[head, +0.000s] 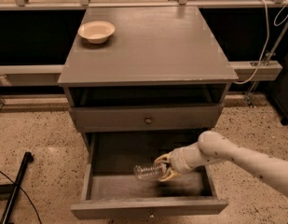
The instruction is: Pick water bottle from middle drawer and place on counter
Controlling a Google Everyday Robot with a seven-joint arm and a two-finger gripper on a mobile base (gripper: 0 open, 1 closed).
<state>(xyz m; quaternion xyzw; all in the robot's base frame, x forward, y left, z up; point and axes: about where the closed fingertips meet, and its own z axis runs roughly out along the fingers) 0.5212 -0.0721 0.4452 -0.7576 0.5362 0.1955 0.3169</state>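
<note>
water bottle (144, 171) clamped in hand (162, 168) over middle drawer (116, 185), bowl (96, 31) on grey counter (157, 50), speckled floor (36, 139)

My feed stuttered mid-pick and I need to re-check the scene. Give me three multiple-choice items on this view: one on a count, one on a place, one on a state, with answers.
1. How many dishes stand on the counter?
A) none
B) one
C) two

2. Where is the bottle?
A) on the counter
B) on the speckled floor
C) inside the open drawer, in the tool's grip

3. What state is the tool in?
A) shut on the bottle
B) open and holding nothing
C) out of view

Answers:
1 B: a single cream bowl sits near the counter's back left corner.
2 C: the bottle lies sideways at the tool's tip, within the drawer's walls.
3 A: its fingers close around one end of the bottle, lifted off the drawer's floor.
</note>
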